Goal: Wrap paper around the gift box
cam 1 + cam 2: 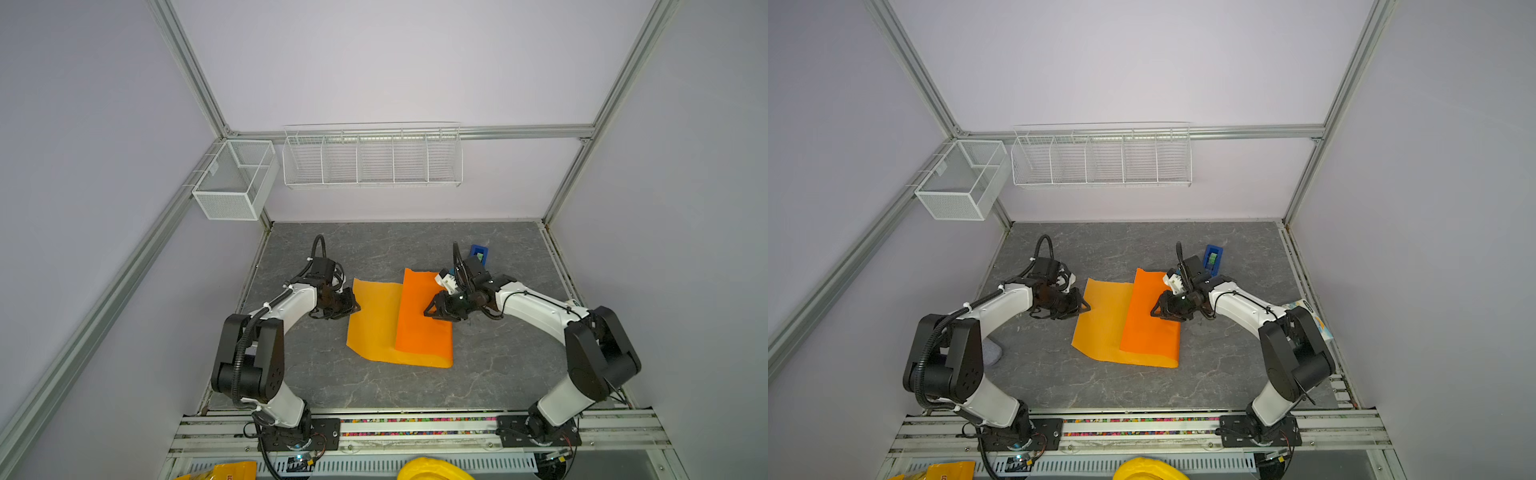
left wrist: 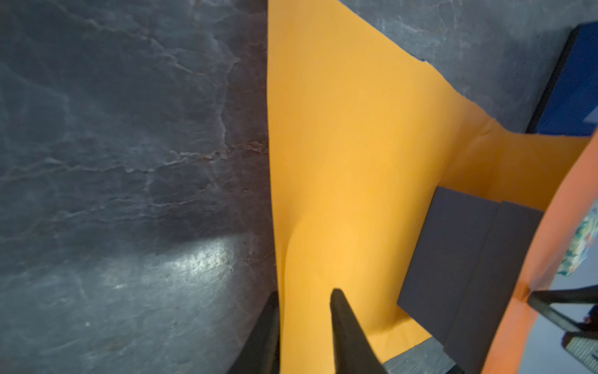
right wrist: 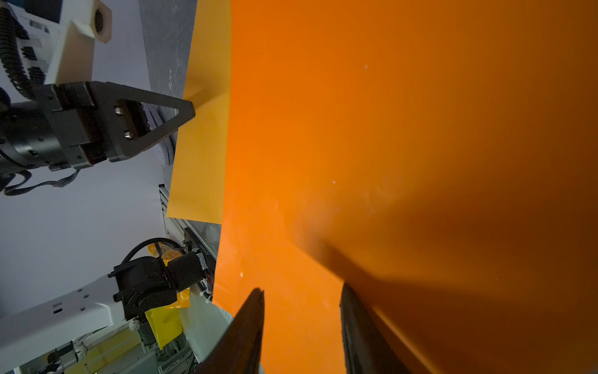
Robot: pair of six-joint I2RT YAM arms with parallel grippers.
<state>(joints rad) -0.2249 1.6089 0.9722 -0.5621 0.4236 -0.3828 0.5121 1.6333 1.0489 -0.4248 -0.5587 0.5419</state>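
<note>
My left gripper (image 2: 304, 291) had its jaws narrowly apart, straddling the left edge of the paper (image 1: 374, 324). My right gripper (image 3: 301, 288) stood wider, its tips against the darker orange flap (image 1: 419, 332) folded over. I could not tell whether either truly pinched the sheet. One gift box (image 2: 453, 259) sat on the paper beneath that arched flap. Only the left wrist view showed it, and both top views hid it. One blue tape dispenser (image 1: 478, 251) stood beyond the right wrist, and one patterned packet (image 1: 1315, 322) lay at the right rim in a top view. The grey stone-look table (image 1: 415, 386) sat within pale lilac walls (image 1: 415, 62), which carried two baskets: a mesh basket (image 1: 237, 178) and a five-bay wire rack (image 1: 374, 160).
</note>
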